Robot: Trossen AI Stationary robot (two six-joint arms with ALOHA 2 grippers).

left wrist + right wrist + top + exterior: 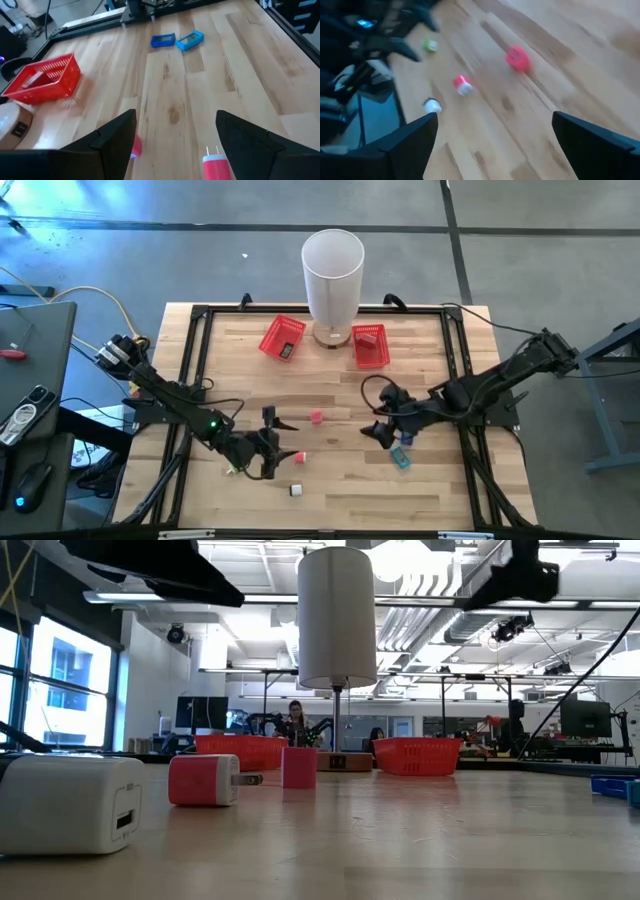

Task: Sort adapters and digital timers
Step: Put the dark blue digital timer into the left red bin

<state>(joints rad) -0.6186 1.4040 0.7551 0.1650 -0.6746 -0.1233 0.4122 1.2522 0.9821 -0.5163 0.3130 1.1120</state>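
A pink adapter (298, 457) lies near the table's front, its prongs showing in the left wrist view (216, 165). A second pink adapter (316, 417) sits mid-table, and a white adapter (296, 490) lies nearer the front edge. Two blue digital timers (401, 456) lie side by side right of centre (177, 40). My left gripper (278, 442) (176, 115) hovers open just left of the pink adapters. My right gripper (378, 416) (495, 117) hangs open above the table, left of the timers. Neither holds anything.
Two red baskets (283, 337) (369, 345) stand at the far side, flanking a tall white cylinder on a wooden base (332, 275). A small green piece (429, 45) lies by the left arm. Black frame rails (190, 370) edge the table.
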